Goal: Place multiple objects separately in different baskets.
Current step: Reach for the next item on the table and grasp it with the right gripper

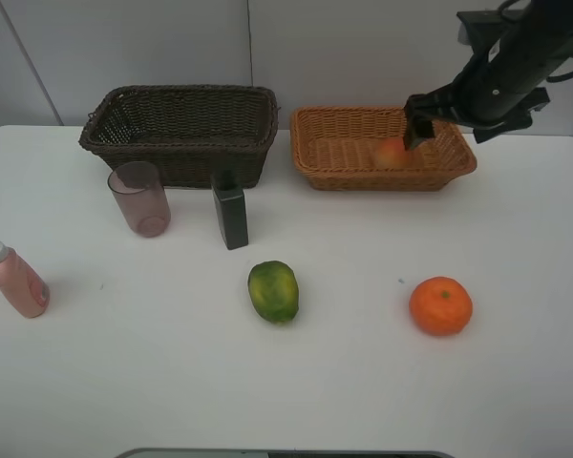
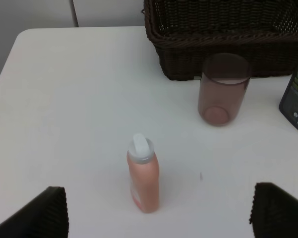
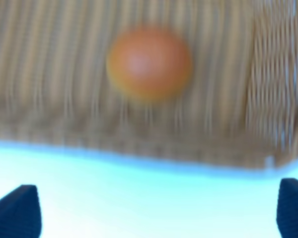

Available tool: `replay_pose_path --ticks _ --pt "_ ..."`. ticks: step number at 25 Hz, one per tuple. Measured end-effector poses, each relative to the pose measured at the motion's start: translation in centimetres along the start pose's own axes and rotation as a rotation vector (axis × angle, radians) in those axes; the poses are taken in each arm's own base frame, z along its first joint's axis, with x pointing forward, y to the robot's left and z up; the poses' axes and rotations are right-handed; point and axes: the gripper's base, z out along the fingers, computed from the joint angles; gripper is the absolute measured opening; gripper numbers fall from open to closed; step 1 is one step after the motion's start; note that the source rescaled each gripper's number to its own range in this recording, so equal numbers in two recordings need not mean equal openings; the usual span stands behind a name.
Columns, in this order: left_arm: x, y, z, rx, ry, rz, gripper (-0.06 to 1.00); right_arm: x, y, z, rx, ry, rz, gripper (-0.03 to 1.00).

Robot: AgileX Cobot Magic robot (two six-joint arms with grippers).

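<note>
The red-yellow peach [image 1: 392, 153] lies in the light tan basket [image 1: 334, 172]; in the right wrist view it [image 3: 149, 62] is blurred on the basket floor [image 3: 49, 74]. My right gripper [image 1: 418, 129] is moving away from the peach at that basket's front right, open and empty [image 3: 156, 208]. My left gripper [image 2: 159, 218] is open above the pink bottle [image 2: 143, 178], which stands at the table's left edge [image 1: 14, 280]. The mauve tumbler [image 1: 140, 197] and the dark green bottle [image 1: 231, 215] stand in front of the dark-brown basket [image 1: 181, 134]. The green mango [image 1: 273, 291] and the orange [image 1: 440, 305] lie nearer the front.
The white table [image 1: 516, 239] carries everything. The left wrist view also shows the tumbler [image 2: 222, 89], the dark basket's wall [image 2: 228, 34] and a corner of the green bottle [image 2: 297, 96]. A grey wall stands behind the baskets. The left arm is out of the high view.
</note>
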Motion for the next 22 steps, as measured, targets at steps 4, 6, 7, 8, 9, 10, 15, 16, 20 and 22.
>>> replay_pose_path --ticks 4,6,7,8,9,10,15,16,20,22 --pt "0.0 0.0 0.0 0.0 0.0 0.0 0.94 3.7 1.1 -2.2 -0.037 0.082 0.008 1.0" --pt "0.0 0.0 0.0 0.0 0.0 0.0 0.94 5.1 1.6 -2.9 -0.046 0.13 -0.002 1.0" --pt "0.0 0.0 0.0 0.0 0.0 0.0 0.94 5.7 2.0 -3.1 -0.048 0.16 -0.007 1.0" --pt "0.0 0.0 0.0 0.0 0.0 0.0 0.94 6.2 2.2 -3.1 -0.047 0.187 -0.011 1.0" --pt "0.0 0.0 0.0 0.0 0.0 0.0 0.94 6.7 2.5 -3.2 -0.044 0.215 -0.017 1.0" --pt "0.0 0.0 0.0 0.0 0.0 0.0 0.94 7.1 2.7 -3.1 -0.039 0.241 -0.024 1.0" --pt "0.0 0.0 0.0 0.0 0.0 0.0 0.94 9.3 3.5 -2.2 -0.012 0.299 0.003 1.0" --pt "0.0 0.0 0.0 0.0 0.0 0.0 0.94 9.6 3.7 -1.9 -0.015 0.293 0.017 1.0" --pt "0.0 0.0 0.0 0.0 0.0 0.0 0.94 11.1 3.9 -0.7 -0.02 0.275 0.095 1.0" --pt "0.0 0.0 0.0 0.0 0.0 0.0 0.94 11.7 3.8 -0.3 -0.02 0.272 0.125 1.0"
